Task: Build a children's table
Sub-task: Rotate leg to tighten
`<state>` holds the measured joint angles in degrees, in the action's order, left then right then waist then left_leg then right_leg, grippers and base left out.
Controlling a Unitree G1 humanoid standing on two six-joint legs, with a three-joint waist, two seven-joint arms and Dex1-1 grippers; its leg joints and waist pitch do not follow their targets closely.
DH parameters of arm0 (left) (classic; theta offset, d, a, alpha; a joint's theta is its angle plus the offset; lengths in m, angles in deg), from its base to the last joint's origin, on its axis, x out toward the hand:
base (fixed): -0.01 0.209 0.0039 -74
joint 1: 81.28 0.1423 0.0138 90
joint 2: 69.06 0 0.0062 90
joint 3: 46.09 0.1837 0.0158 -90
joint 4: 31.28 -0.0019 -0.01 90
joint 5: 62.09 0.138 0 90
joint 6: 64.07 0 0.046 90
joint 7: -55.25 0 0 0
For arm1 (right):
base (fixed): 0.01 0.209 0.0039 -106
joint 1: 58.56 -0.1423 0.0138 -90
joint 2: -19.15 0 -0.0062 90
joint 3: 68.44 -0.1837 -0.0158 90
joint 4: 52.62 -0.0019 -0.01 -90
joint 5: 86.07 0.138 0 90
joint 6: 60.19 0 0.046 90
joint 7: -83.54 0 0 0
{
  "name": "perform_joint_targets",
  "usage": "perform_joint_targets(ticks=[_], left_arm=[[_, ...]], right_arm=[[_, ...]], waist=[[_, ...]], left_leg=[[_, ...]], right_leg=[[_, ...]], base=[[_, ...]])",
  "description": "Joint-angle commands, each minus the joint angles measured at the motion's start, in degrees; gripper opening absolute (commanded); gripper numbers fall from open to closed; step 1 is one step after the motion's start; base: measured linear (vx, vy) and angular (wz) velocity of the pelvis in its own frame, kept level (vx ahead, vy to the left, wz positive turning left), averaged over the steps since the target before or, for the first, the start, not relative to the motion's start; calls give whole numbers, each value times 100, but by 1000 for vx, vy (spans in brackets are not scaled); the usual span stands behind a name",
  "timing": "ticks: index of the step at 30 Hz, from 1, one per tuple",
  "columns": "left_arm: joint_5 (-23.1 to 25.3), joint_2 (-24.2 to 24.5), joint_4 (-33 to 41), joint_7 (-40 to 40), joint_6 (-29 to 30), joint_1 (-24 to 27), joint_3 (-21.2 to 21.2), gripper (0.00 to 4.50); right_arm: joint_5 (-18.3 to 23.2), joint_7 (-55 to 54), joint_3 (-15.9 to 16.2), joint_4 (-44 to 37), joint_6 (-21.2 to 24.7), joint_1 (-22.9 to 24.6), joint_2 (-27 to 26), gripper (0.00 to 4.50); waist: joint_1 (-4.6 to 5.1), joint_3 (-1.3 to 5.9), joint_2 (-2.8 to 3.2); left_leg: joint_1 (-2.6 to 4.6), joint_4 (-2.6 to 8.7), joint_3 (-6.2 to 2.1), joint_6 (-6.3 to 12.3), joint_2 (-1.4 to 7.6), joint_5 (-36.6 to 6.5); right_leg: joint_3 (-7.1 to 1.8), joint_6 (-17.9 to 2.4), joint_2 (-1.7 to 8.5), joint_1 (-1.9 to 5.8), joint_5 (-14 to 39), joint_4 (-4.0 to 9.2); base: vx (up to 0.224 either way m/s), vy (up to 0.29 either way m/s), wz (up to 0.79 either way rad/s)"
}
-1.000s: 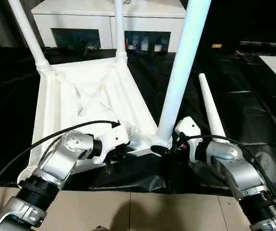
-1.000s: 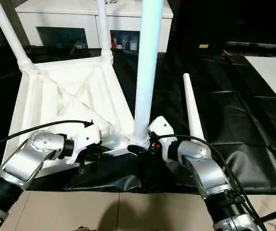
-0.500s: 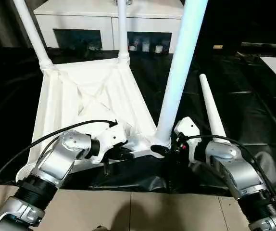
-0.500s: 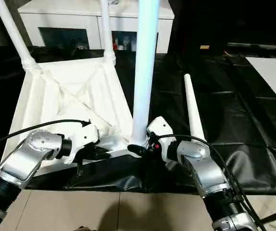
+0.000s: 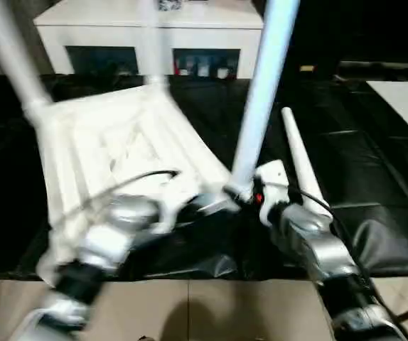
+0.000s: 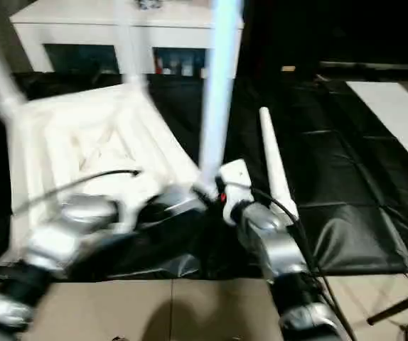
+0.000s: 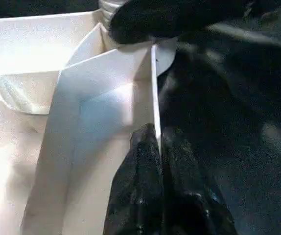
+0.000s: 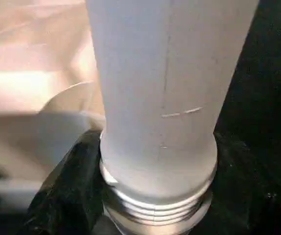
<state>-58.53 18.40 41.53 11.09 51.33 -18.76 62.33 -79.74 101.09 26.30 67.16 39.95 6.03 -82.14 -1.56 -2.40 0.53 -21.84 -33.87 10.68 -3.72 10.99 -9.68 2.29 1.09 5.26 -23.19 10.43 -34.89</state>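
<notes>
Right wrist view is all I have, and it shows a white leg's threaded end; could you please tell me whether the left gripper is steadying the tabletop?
Observer: Yes, the left gripper is pinched shut on the thin side wall of the tabletop, near the corner.
Operator: Thank you. How many legs are standing in sockets at the far side?
Observer: Two legs stand at the far corners.
Operator: And where is the last one?
Observer: The spare leg lies on the black sheet, beside the right arm.

Motion blur smears the left arm (image 5: 108, 238) and tabletop (image 5: 111, 142); the upright leg (image 5: 264, 85) runs past the top edge.
</notes>
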Motion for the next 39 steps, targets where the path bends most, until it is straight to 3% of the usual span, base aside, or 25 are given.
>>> perform_joint_targets(ticks=[1, 4, 7, 8, 9, 10, 11, 12, 14, 17, 19, 21, 23, 26, 28, 32, 35, 39], left_arm=[[-66, -589, -207, 489, 200, -46, 203, 0], [140, -1204, -687, 1040, 241, -89, 417, 0], [302, -1473, -835, 1294, 214, -101, 461, 0], [305, -1505, -829, 1359, 177, -113, 419, 0], [295, -1528, -817, 1396, 169, -124, 384, 0], [290, -1515, -808, 1411, 129, -149, 338, 0], [307, -1453, -809, 1401, 48, -183, 312, 0], [329, -1368, -809, 1378, -37, -222, 281, 0], [350, -1180, -760, 1295, -112, -266, 208, 0], [275, -928, -523, 978, -3, -201, 135, 0], [260, -618, -295, 506, -123, -89, 238, 0], [221, -313, -106, 85, 1, 36, 347, 0], [143, 73, 68, -481, -180, 187, 480, 0], [34, 407, 210, -982, -389, 287, 540, 0], [-149, 817, 444, -1607, -629, 372, 618, 0], [-364, 1217, 715, -2168, -520, 369, 572, 0], [-398, 1255, 664, -2212, -558, 298, 509, 0], [-375, 1271, 614, -2226, -606, 286, 503, 0]], right_arm=[[-9, -1089, -350, 822, 31, -159, -254, 268], [107, -1820, -543, 1576, -238, -610, -636, 268], [101, -1916, -640, 2042, -469, -931, -868, 268], [85, -1863, -639, 2103, -511, -1002, -919, 268], [46, -1866, -631, 2159, -578, -1055, -949, 268], [19, -1810, -619, 2169, -668, -1081, -969, 268], [39, -1660, -605, 2110, -733, -1064, -974, 324], [93, -1475, -613, 2018, -812, -1026, -974, 324], [169, -1153, -597, 1833, -947, -944, -913, 344], [171, -935, -552, 1500, -1120, -817, -712, 375], [147, -658, -484, 1106, -1134, -665, -491, 395], [71, -302, -359, 744, -1029, -499, -248, 408], [44, 409, -68, 172, -757, -225, 131, 423], [30, 1337, 390, -499, -444, 112, 629, 447], [-25, 2103, 744, -1130, -314, 460, 1204, 447], [279, 3081, 957, -1770, -14, 856, 1817, 447], [258, 3107, 935, -1720, -23, 861, 1825, 447], [322, 3037, 850, -1662, 51, 798, 1722, 447]], waist=[[17, 277, 15], [19, 251, 18], [54, 233, 30], [64, 249, 42], [66, 263, 56], [71, 272, 63], [66, 272, 32], [57, 285, 56], [50, 300, 41], [28, 298, 43], [5, 331, 76], [-43, 385, 65], [-112, 364, 95], [-171, 362, 114], [-183, 352, 127], [-187, 340, 128], [-164, 318, 100], [-163, 314, 99]], left_leg=[[139, 463, -74, -219, 138, -2244], [145, 465, -113, -179, 108, -2545], [220, 448, -147, -172, 78, -2989], [236, 459, -168, -147, 79, -3083], [225, 475, -185, -145, 86, -3071], [165, 521, -208, -133, 99, -2979], [152, 536, -209, -126, 112, -2934], [167, 537, -205, -115, 118, -2922], [128, 559, -191, -29, 122, -2770], [122, 556, -164, 20, 127, -2618], [85, 546, -144, 86, 132, -2237], [74, 509, -125, 185, 160, -1766], [86, 472, -73, 342, 160, -1443], [81, 473, -73, 379, 180, -1230], [82, 490, -79, 334, 192, -1257], [100, 508, -81, 315, 201, -1461], [105, 525, -73, 197, 194, -1783], [117, 531, -76, 101, 196, -1863]], right_leg=[[-165, -1011, 208, 114, 2128, 547], [-119, -755, 211, 112, 2740, 627], [-52, -479, 209, 58, 3385, 738], [-24, -406, 210, 72, 3457, 767], [-19, -417, 222, 93, 3385, 757], [-15, -440, 218, 145, 3144, 733], [-19, -474, 222, 152, 3027, 725], [-24, -554, 227, 148, 2822, 717], [-33, -671, 232, 192, 2465, 691], [-60, -801, 243, 187, 2287, 668], [-79, -924, 244, 225, 1898, 618], [-85, -1028, 233, 241, 1357, 559], [-86, -1203, 205, 210, 947, 533], [-75, -1303, 190, 247, 570, 473], [-77, -1319, 194, 255, 535, 453], [-89, -1393, 190, 267, 493, 433], [-107, -1348, 222, 245, 1045, 493], [-124, -1267, 228, 222, 1326, 519]], base=[[0, 0, 0], [0, 0, 0], [0, 0, 0], [0, 0, 0], [0, 0, 0], [0, 0, 0], [0, 0, 0], [0, 0, 0], [0, 0, 0], [0, 0, 0], [0, 0, 0], [0, 0, 0], [0, 0, 0], [0, 0, 0], [0, 0, 0], [0, 0, 0], [0, 0, 0], [0, 0, 0]])
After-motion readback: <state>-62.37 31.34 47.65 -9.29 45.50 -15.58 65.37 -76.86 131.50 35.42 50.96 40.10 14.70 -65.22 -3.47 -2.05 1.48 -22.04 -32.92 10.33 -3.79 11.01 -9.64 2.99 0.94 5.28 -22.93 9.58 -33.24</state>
